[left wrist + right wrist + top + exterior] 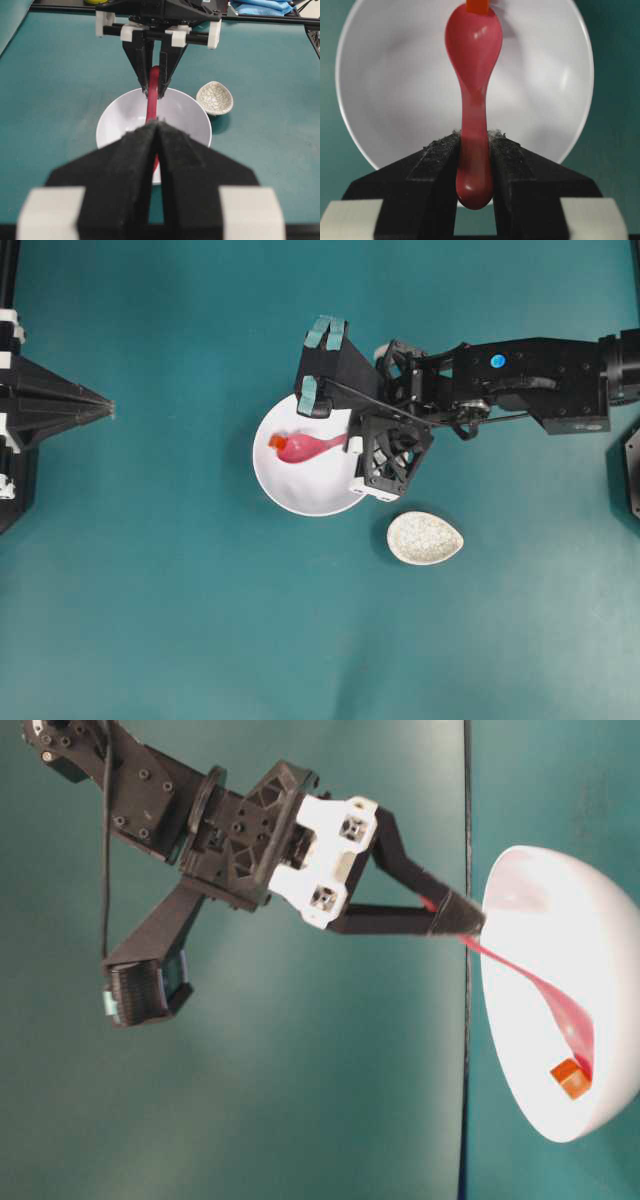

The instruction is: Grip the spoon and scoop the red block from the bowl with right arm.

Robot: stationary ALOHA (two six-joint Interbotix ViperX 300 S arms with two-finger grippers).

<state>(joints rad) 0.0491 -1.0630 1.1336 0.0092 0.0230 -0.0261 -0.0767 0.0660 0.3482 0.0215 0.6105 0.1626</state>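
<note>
The white bowl (290, 495) sits mid-table. Inside it lies the pink spoon (310, 448), scoop down on the bowl's floor and facing up. The red block (277, 442) rests in the bowl right at the scoop's far tip, outside the scoop. My right gripper (350, 443) hangs over the bowl's right rim, shut on the spoon's handle. In the right wrist view the fingers (432, 155) clamp the handle on both sides of the spoon (474, 50), with the red block (478, 5) at the top edge. My left gripper (105, 412) stays at the far left, shut and empty.
A small egg-shaped speckled dish (425, 537) stands just right of and below the bowl. The right arm (520, 380) reaches in from the right edge above it. A black mount (632, 475) shows at the right edge.
</note>
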